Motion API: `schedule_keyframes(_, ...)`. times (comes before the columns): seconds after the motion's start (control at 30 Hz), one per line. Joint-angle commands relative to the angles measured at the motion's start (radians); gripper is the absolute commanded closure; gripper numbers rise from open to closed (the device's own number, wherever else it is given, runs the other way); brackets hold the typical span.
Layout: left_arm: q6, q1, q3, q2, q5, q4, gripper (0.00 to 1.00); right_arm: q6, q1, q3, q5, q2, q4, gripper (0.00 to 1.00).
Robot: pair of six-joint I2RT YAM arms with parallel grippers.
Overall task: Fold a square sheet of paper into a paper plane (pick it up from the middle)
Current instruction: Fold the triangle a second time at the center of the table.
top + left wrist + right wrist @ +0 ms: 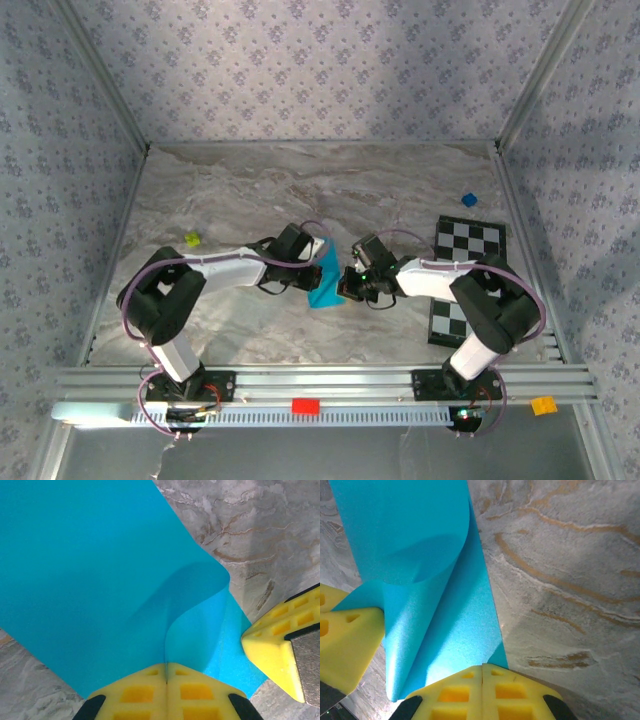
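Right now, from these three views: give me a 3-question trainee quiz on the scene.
1. True or false: the left gripper is shut on the square sheet of paper.
2. Where does the checkered board lie? A: on the robot's right. B: on the robot's left. C: under the paper.
3. Fill in: the small cube just beyond the board is ____ in colour.
Key: 1 true; 2 A; 3 blue.
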Motion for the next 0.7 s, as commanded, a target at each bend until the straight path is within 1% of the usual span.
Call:
schedule_keyframes(0.0, 0.031, 0.006, 0.033, 0.01, -0.034, -0.055, 1.0, -0.024, 0.001, -0.013, 0.053, 0.056, -0.106, 0.95)
schedule_keyframes(0.23, 0.014, 0.006, 0.017, 0.004, -0.075, -0.067, 1.0, -0.024, 0.0, -0.012, 0.053, 0.057, -0.106, 0.95)
schedule_keyframes(0.67, -0.001, 0.011, 0.018, -0.011, -0.093, -0.085, 1.0, -0.025, -0.001, -0.013, 0.054, 0.061, -0.11, 0.95)
